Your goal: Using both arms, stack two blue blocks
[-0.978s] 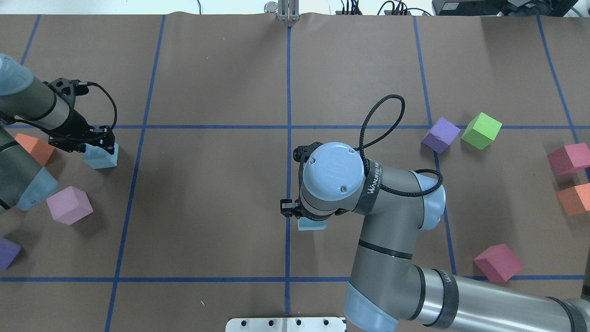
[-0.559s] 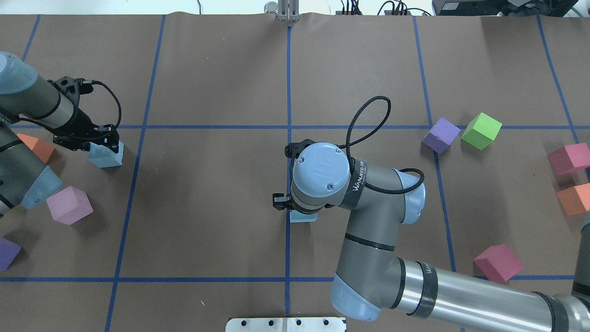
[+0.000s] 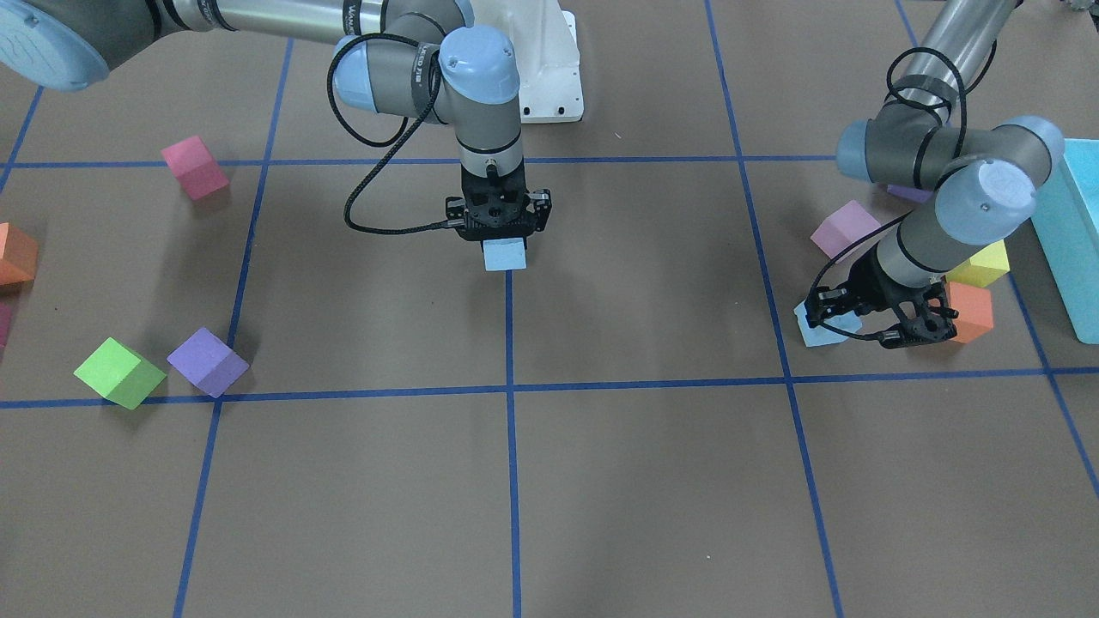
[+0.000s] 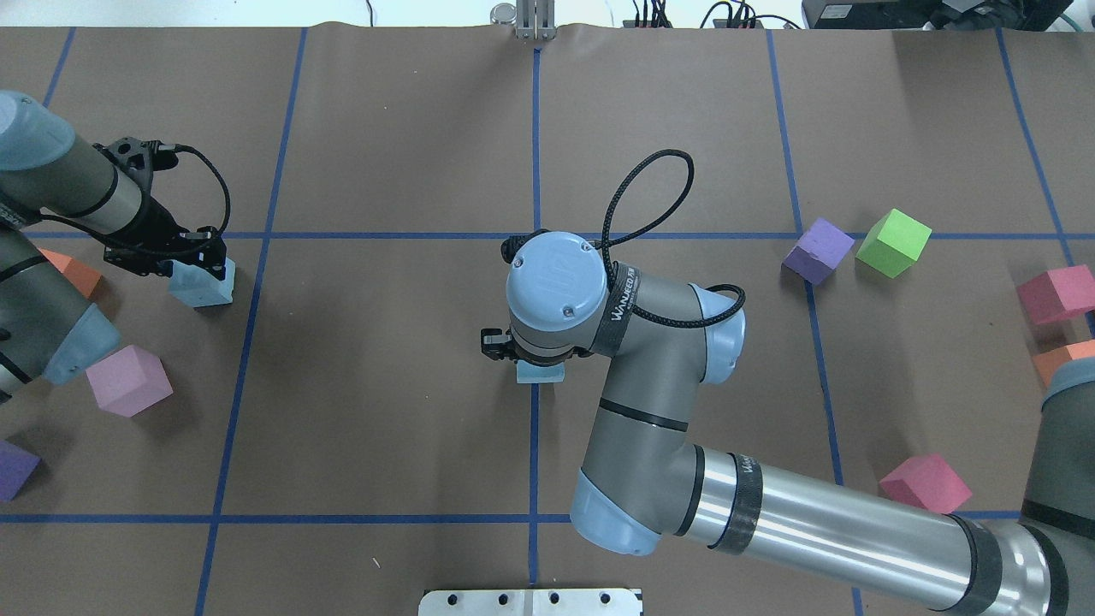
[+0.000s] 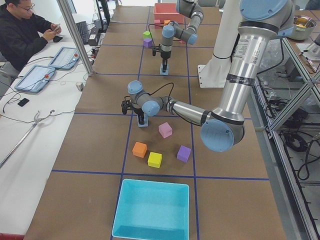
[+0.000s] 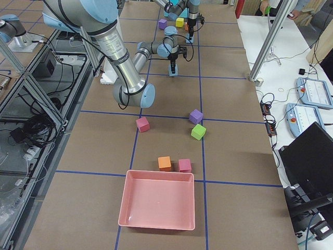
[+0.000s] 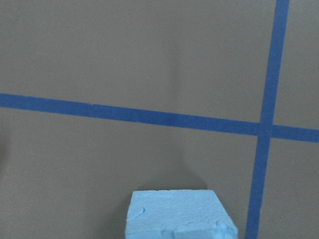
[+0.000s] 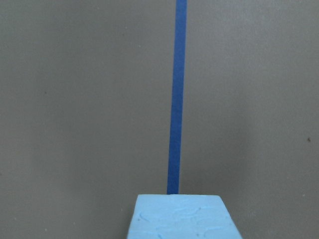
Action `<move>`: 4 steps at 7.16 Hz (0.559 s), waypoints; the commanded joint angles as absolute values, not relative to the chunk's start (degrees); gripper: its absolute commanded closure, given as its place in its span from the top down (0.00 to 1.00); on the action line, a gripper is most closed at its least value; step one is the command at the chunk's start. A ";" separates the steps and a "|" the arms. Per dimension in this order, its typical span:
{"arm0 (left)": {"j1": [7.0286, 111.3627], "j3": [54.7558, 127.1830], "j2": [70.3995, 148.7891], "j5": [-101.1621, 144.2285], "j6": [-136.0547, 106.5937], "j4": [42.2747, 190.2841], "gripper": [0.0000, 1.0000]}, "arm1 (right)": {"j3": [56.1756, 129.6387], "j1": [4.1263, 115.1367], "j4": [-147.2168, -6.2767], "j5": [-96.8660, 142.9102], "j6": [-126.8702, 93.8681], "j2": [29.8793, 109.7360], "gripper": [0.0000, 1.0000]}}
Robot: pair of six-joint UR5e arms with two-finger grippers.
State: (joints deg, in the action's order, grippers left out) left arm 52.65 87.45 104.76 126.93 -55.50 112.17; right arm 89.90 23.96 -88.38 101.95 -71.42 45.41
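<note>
Our right gripper [image 3: 504, 225] points straight down, its jaws pinching the first blue block [image 3: 504, 254] from either side. This block sits on the centre tape line [image 4: 535, 445], square to the grid. We cannot tell whether it touches the table [image 4: 385, 342] or hangs just over it.

Our left gripper [image 4: 192, 261] also points straight down and is clamped on the second blue block [image 4: 204, 287], which looks tilted in its grip.

The coming move turns on the gap between the two blocks. They are well apart, with the second lying to the robot's left of the first and a little farther forward, beyond one lengthwise tape line. As cubes they have no long axis, so we judge only their tilt and turn matter.

Bare paper lies between them. An orange cube [image 4: 73, 272] and a pink cube [image 4: 128, 381] sit near the left gripper, on the side away from that path.
</note>
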 commanded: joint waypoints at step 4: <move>52.65 88.06 105.38 127.00 -55.99 111.97 0.44 | 87.63 24.08 -85.52 101.95 -72.07 44.91 0.72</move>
State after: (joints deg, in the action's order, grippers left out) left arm 52.65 87.74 104.96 127.00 -55.91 112.11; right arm 87.82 24.08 -86.13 101.95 -71.80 45.03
